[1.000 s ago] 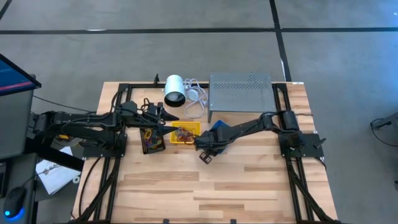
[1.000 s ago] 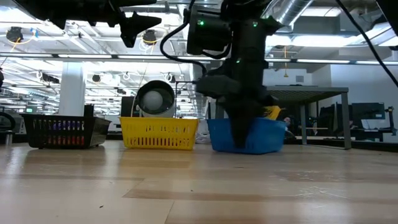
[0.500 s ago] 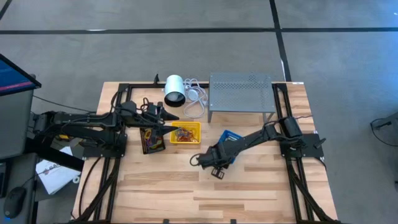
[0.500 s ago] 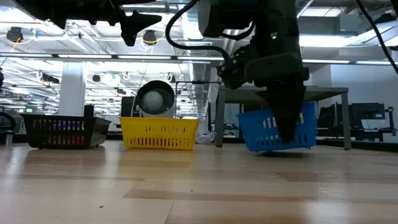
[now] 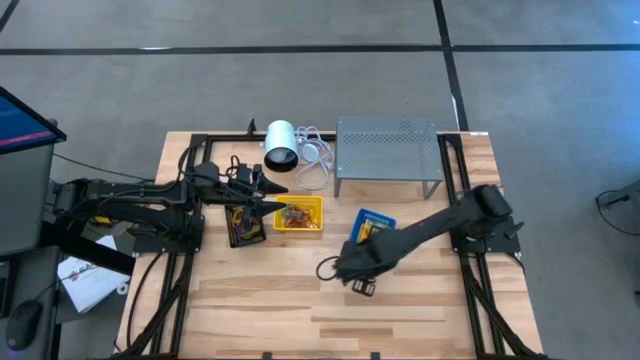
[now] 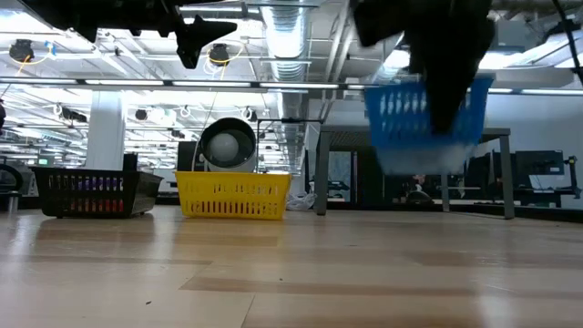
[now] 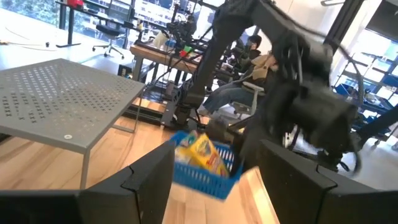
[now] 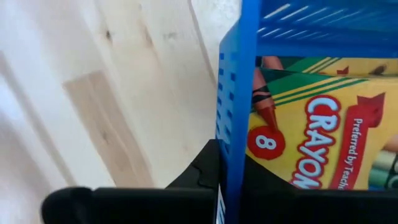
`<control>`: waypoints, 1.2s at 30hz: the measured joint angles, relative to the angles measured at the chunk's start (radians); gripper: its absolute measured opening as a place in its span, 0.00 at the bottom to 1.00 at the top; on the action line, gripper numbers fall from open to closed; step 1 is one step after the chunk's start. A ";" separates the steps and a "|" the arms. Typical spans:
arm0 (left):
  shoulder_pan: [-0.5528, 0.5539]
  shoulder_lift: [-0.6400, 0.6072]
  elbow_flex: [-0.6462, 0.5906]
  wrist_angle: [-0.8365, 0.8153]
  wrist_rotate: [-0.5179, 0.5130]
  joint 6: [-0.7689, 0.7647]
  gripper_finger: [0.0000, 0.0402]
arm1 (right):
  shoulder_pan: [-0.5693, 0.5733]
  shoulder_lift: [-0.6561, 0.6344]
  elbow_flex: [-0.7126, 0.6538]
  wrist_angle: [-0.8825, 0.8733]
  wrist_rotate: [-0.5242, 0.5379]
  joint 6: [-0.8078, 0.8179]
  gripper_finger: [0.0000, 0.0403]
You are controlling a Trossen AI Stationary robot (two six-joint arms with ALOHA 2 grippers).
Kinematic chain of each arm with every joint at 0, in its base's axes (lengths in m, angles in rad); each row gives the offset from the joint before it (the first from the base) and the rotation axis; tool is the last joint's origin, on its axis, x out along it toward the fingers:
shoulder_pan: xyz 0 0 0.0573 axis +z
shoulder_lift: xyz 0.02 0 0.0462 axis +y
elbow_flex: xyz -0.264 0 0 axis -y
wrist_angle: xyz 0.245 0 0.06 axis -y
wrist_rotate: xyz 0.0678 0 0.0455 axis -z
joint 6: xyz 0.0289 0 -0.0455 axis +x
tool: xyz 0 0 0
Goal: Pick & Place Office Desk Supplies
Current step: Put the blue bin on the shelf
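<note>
A blue basket (image 5: 377, 222) holding yellow-and-green crayon boxes (image 8: 311, 137) hangs in the air right of the table's middle. My right gripper (image 5: 362, 247) is shut on its wall and points down. In the low view the basket (image 6: 424, 114) floats well above the wood. My left gripper (image 5: 268, 192) stays open and level over the yellow tray (image 5: 300, 215) and the black tray (image 5: 245, 226). It touches nothing. The yellow tray holds small coloured supplies. My right gripper holds the blue basket by one side wall (image 8: 232, 118), close to its rim. One finger is inside the basket and one (image 8: 202, 171) outside. The fingers come from above, pointing down. The basket is lifted clear of the table, its crayon boxes still inside.
A white cylinder (image 5: 281, 145) with a white cable and a grey perforated rack (image 5: 388, 150) stand at the far edge. Bare wood (image 5: 330, 310) stretches along the near half. Black frame rails (image 5: 470, 290) run down both sides of the table.
My right gripper has gone up and toward the table's near edge, staying shut, and has rolled a little. It has carried the blue basket away from the yellow tray. The basket stood on the wood, tipped as one side rose, and now hangs clear.
</note>
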 joint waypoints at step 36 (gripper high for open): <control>0.007 0.000 0.000 0.077 0.000 0.005 0.56 | -0.530 -0.509 0.001 -0.348 0.066 -0.810 0.00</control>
